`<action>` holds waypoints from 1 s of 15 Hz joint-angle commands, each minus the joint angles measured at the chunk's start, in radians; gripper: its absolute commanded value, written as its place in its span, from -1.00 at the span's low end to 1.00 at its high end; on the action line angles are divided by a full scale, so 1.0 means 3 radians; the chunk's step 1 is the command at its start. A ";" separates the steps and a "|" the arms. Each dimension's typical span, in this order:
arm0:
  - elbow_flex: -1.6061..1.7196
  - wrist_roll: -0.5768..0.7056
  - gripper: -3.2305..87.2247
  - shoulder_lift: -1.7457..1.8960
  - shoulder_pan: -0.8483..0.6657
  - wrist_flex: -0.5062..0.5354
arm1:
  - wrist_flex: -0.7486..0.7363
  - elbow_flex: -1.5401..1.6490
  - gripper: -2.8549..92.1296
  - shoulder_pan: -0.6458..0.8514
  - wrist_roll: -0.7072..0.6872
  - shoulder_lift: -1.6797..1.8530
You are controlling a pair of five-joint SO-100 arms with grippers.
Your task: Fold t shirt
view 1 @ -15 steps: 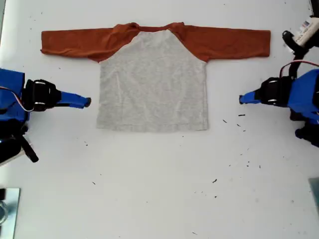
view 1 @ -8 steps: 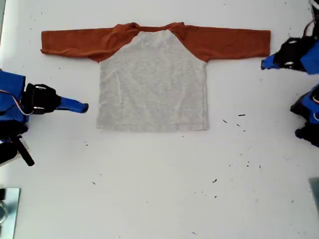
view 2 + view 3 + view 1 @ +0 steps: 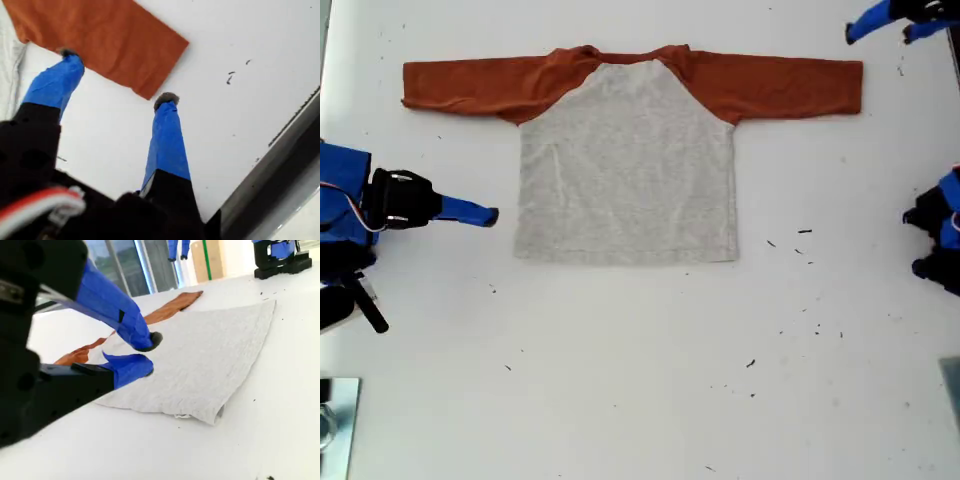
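The t shirt (image 3: 625,160) lies flat on the white table, grey body toward the camera, rust-orange sleeves spread out to both sides of the exterior view. My first gripper (image 3: 878,36) hangs open at the exterior view's top right, just past the sleeve cuff (image 3: 100,35). Its two blue fingers straddle the cuff's corner from above with nothing between them (image 3: 119,76). My second gripper (image 3: 490,213) is shut and empty at the exterior view's left, a short gap from the grey body's side edge (image 3: 210,355).
Small dark specks dot the table (image 3: 640,380) toward the exterior view's lower right. A metal object (image 3: 335,420) sits at its lower left corner. The table's edge (image 3: 280,165) runs close beside my first gripper.
My first gripper rose from the exterior view's right middle to its top right, beyond the sleeve cuff, and now stands open. My second gripper has barely shifted.
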 commanded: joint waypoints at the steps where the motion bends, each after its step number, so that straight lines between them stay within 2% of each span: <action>1: 0.0031 0.0041 -0.84 0.0026 0.0005 -0.0005 | -0.0276 -0.0041 -0.33 0.0112 -0.0123 -0.0061; 2: 0.0031 0.0041 -0.84 0.0026 0.0010 -0.0005 | -0.0430 0.0102 -0.39 0.0118 -0.0210 -0.0082; 3: 0.0031 0.0041 -0.83 0.0026 0.0010 -0.0005 | -0.0496 0.0164 -0.36 0.0133 -0.0210 -0.0210; 4: 0.0031 0.0046 -0.83 0.0026 0.0015 -0.0005 | -0.0516 0.0164 -0.08 0.0133 -0.0215 -0.0424; 9: 0.0031 0.0051 -0.83 0.0026 0.0036 -0.0005 | -0.1340 0.0869 -0.09 0.0123 -0.0164 -0.0690; 10: 0.0031 0.0051 -0.83 0.0026 0.0031 -0.0005 | -0.1539 0.0997 -0.15 0.0112 -0.0169 -0.0813; 12: 0.0031 0.0051 -0.83 0.0026 0.0026 -0.0010 | -0.1979 0.1248 -0.41 0.0056 -0.0205 -0.0977; 13: 0.0031 0.0051 -0.83 0.0026 0.0026 -0.0010 | -0.2086 0.1294 -0.75 0.0031 -0.0225 -0.1018; 14: 0.0031 0.0051 -0.83 0.0026 0.0026 -0.0010 | -0.2132 0.1309 -0.86 0.0010 -0.0225 -0.1018; 15: 0.0031 0.0051 -0.83 0.0026 0.0026 -0.0010 | -0.2112 0.1299 -0.87 -0.0020 -0.0240 -0.0951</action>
